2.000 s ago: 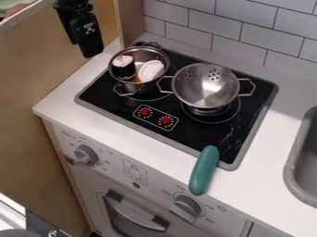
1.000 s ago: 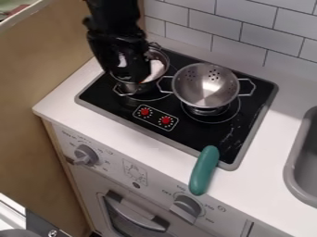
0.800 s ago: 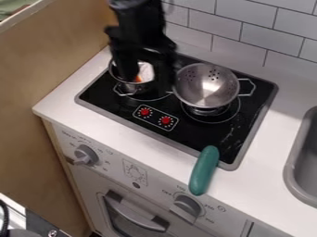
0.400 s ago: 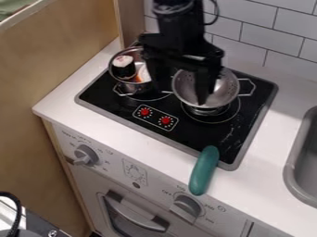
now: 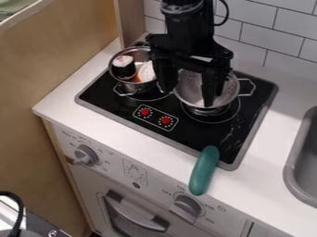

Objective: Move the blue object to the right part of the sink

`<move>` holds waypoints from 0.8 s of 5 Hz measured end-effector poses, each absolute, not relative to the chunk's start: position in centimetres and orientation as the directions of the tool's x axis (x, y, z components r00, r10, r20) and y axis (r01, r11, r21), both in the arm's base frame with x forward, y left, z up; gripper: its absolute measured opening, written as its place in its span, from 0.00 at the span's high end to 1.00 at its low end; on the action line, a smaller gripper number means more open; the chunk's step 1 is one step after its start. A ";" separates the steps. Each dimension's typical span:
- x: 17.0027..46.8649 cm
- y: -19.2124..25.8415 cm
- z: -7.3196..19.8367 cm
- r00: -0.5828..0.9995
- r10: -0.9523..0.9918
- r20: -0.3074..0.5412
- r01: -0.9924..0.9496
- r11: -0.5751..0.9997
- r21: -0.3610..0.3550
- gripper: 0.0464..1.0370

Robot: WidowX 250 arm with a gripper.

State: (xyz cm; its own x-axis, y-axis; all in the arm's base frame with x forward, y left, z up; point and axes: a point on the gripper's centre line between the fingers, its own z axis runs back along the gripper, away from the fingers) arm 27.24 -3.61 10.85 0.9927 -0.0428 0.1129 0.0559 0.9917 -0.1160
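Hangs over the stove (image 5: 210, 134) with gripper (image 5: 188, 99) spread, pinching nothing, over the colander (image 5: 191, 88) and beside the pot (image 5: 133, 88). Faces a reach to the blue-green object (image 5: 204, 170), lying aslant from the stove's front rim across the counter (image 5: 263, 180) — near end at the front edge, above the knob (image 5: 186, 208). Looks light, firm and smooth, probably apt to roll or slip; calls for a square pinch across the middle, closing on the long sides. Risks a tumble off the front if nudged outward. Offers counter to travel over, toward the sink (image 5: 291, 173) — but needs lift enough to pass the raised rim.
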 end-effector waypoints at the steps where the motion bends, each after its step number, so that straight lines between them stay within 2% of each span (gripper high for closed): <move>1: 27.3 -3.6 10.9 0.993 -0.043 0.114 0.056 0.992 -0.116 0.04; 2: 27.2 -3.8 10.8 0.993 -0.040 0.113 0.053 0.992 -0.116 0.04; 4: 25.5 -5.3 9.0 0.992 -0.009 0.126 0.009 1.000 0.002 0.04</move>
State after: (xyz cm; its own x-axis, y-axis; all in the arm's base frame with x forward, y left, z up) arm 25.55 -5.27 8.99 0.9920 -0.0094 0.1260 0.0091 1.0000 0.0025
